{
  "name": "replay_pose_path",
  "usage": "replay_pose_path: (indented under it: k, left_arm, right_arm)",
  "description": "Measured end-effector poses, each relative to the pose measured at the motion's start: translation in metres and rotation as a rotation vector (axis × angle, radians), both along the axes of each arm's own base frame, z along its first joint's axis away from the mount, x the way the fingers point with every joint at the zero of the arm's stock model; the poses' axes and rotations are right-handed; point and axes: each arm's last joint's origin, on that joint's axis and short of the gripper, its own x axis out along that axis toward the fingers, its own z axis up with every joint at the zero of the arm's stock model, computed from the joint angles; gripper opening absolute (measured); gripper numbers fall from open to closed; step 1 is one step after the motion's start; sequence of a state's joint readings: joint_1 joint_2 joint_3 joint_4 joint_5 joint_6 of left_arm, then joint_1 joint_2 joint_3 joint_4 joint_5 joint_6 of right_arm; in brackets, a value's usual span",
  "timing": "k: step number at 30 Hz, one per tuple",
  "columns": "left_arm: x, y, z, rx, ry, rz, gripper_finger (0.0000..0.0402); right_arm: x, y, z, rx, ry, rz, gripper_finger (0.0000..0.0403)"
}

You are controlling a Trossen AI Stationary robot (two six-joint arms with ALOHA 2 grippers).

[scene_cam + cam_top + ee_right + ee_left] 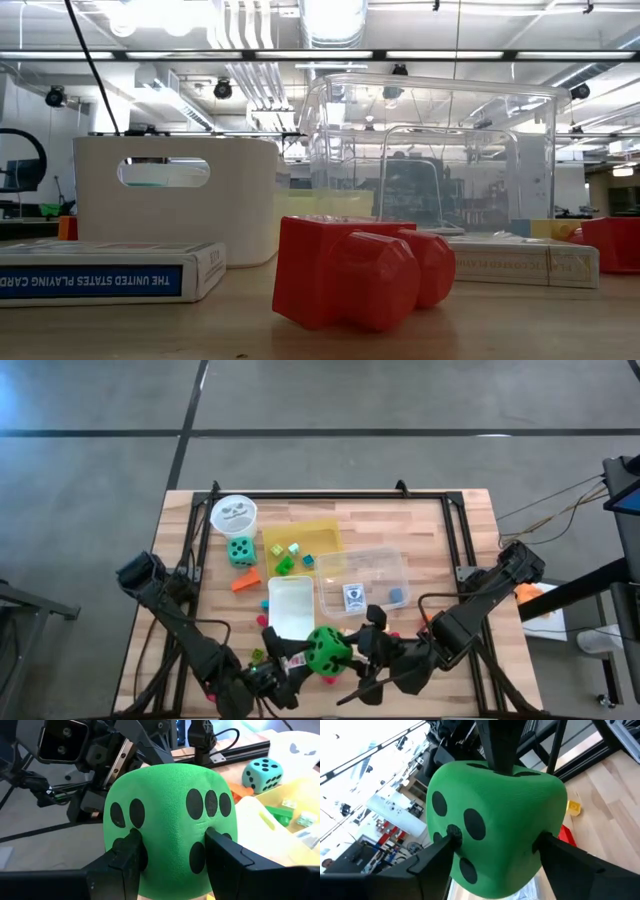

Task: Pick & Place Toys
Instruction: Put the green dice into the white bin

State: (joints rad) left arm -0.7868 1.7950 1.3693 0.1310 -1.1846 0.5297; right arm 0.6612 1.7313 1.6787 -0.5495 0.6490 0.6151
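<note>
A large green dotted die (327, 650) sits between both grippers near the table's near edge. My left gripper (298, 660) comes at it from the left and is shut on it. My right gripper (362, 647) comes from the right and is shut on it too. The die fills the left wrist view (495, 820) and the right wrist view (170, 825). A teal die (240, 550) stands on the table at the far left. Small green blocks (285, 563) lie in the yellow tray (320, 530). A red block (350, 275) lies on the table in the low view. My left gripper pinches the green die between its two fingers. One fingertip (451, 836) is on a dotted face (470, 822), the other (545, 842) on the opposite side (535, 815). The die is clear of the table. My right gripper pinches the die between its two fingers, coming level from the table's right. One fingertip (132, 845) is on a dotted face (125, 815), the other (215, 842) on the many-dotted face (210, 805), astride the edge between them.
A white cup (233, 513) stands far left, a white bin (291, 607) mid-table, and a clear plastic box (385, 565) holds a card pack (354, 597) and a blue block (396, 597). An orange block (245, 581) lies left. A card pack (110, 270) lies near the low camera.
</note>
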Motion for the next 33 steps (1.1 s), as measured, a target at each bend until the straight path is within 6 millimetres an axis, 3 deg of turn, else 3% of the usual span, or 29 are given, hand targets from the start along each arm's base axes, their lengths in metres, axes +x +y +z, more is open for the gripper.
replay_pose_path:
  k: [7,14,17,25,33]
  left_arm:
    - [0.002,-0.003,0.006,-0.015,-0.023,-0.084,0.0191]
    - [0.003,-0.004,0.014,0.010,-0.044,-0.113,0.0169]
    - [0.004,-0.004,0.014,0.002,-0.050,-0.119,0.0121]
    - [0.004,-0.005,0.013,0.004,-0.035,-0.171,0.0115]
    - [-0.001,0.001,0.016,-0.037,0.000,-0.167,0.0115]
  right_arm:
    - [0.005,0.000,0.002,0.032,-0.018,0.061,0.0162]
    - [0.007,0.000,0.003,0.035,-0.038,0.074,0.0162]
    - [0.007,0.000,0.003,0.036,-0.045,0.078,0.0162]
    - [0.008,0.000,0.002,0.032,-0.045,0.081,0.0166]
    - [0.010,-0.002,-0.002,0.009,-0.043,0.054,0.0302]
